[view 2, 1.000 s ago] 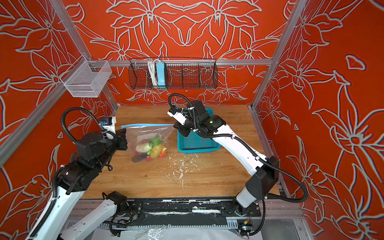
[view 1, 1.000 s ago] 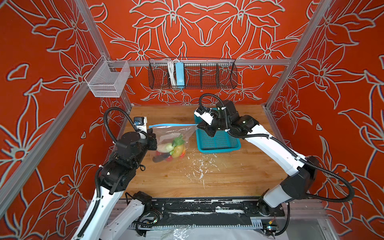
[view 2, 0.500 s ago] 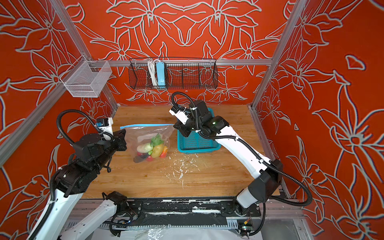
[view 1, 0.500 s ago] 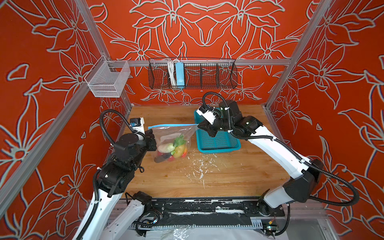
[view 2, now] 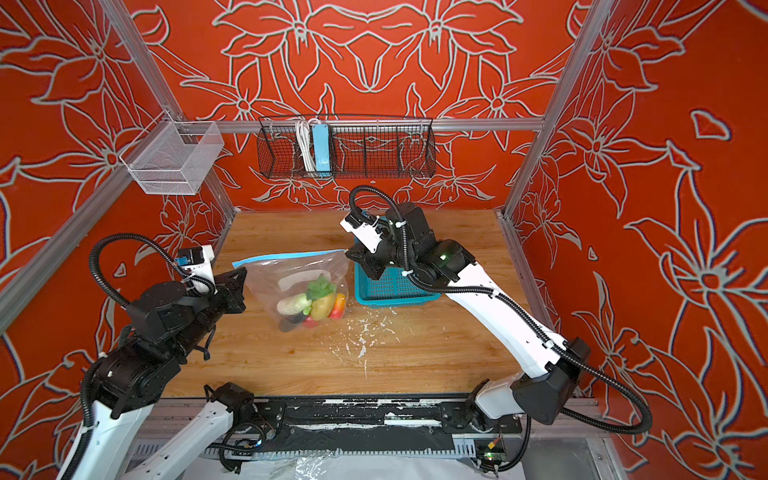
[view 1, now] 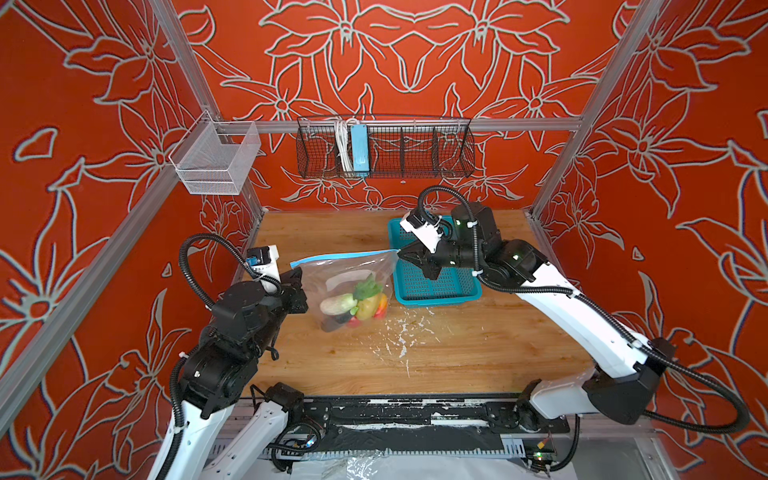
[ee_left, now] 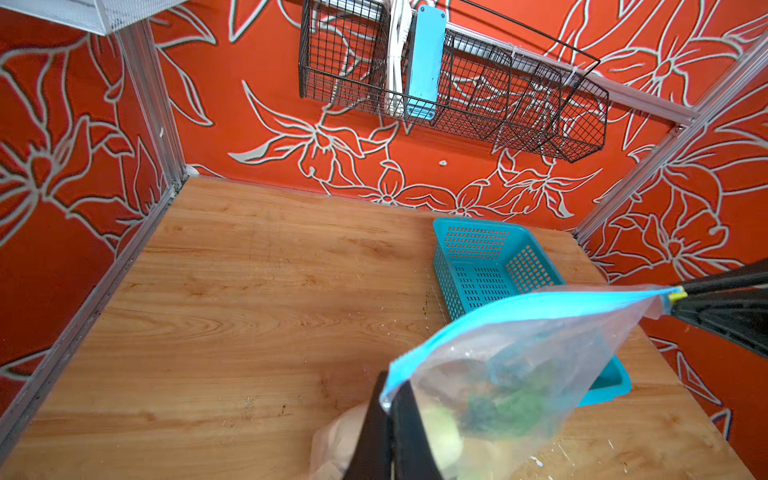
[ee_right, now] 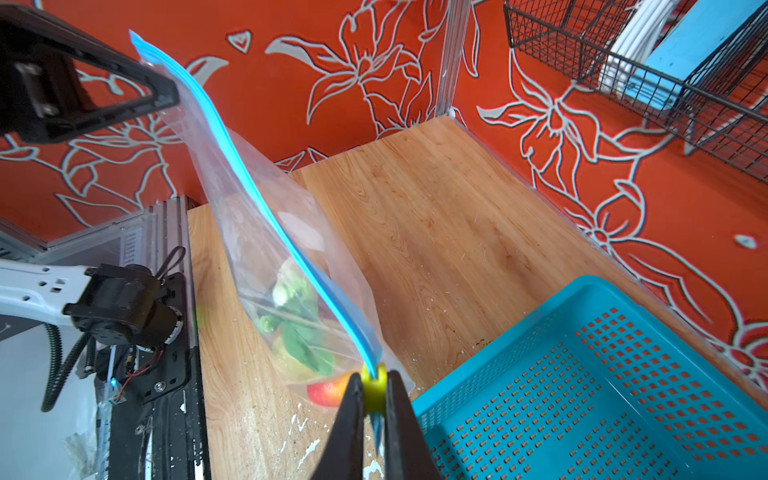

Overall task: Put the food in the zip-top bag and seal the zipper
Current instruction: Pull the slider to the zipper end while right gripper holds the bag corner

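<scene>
Nearest me, the left gripper (ee_left: 390,401) is clamped tight on one top corner of the zip-top bag (view 1: 345,274), right at the end of the zipper (view 1: 340,258). From that grip the light-blue strip runs taut across to the right gripper (ee_right: 374,388), whose jaws are pinched on the small yellow tab (ee_right: 373,395) at the strip's other end. So the bag hangs between the two grippers, lifted by its mouth edge. The two sides of the strip lie together along the stretch I can see.

Below and between the grippers the food (view 1: 357,305) is bunched in the bag's low corner. A green leafy piece sits on top, with a pale vegetable and a yellowish potato beside it. A red-yellow fruit lies toward the right gripper's side, and something red and something dark lie underneath. Whether the sagging bottom touches the table (view 1: 457,345) I cannot tell.

Just under and behind the right gripper sits the teal basket (view 1: 436,286), its near corner close to the bag. Well beyond both grippers, a black wire rack (view 1: 415,149) hangs on the back wall, holding a blue block (view 1: 359,147) and a white cable (view 1: 343,145).
</scene>
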Action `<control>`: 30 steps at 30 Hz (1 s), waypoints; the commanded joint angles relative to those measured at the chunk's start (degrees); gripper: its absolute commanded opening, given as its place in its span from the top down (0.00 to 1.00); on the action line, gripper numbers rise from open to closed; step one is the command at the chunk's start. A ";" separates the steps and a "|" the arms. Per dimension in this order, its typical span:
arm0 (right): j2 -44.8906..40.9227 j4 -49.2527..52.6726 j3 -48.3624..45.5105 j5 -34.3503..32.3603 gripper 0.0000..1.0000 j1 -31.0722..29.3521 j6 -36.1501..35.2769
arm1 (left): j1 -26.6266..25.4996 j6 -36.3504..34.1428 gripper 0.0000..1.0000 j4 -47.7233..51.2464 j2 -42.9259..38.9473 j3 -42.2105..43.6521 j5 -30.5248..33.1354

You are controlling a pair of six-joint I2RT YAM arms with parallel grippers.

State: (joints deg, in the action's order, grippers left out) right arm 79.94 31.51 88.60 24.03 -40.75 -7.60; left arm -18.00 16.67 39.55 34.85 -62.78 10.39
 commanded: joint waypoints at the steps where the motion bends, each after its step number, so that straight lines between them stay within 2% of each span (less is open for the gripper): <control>1: -2.55 0.43 -1.87 -1.60 1.00 -1.06 1.88 | 0.68 2.97 1.00 2.46 -1.71 -0.50 1.11; 6: -2.86 -0.04 -3.67 -2.14 1.00 -2.87 2.58 | 0.63 4.68 1.00 5.17 -1.19 -0.59 1.21; 13: -2.16 -2.94 -5.85 -4.83 1.00 -3.28 4.27 | 0.66 5.14 1.00 2.44 -1.12 3.13 3.23; 22: 5.56 -3.88 -3.78 -8.41 1.00 -3.28 2.53 | 0.69 8.06 1.00 -5.13 3.74 8.88 6.40; 30: 14.38 -3.42 4.24 -13.52 1.00 -2.96 -0.99 | 1.31 5.09 1.00 -11.81 11.30 8.56 12.37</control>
State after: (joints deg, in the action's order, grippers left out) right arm 92.25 29.17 89.32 13.50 -43.86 -6.61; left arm -17.52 22.72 32.45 44.05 -53.49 19.73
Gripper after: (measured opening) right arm 0.111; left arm 0.049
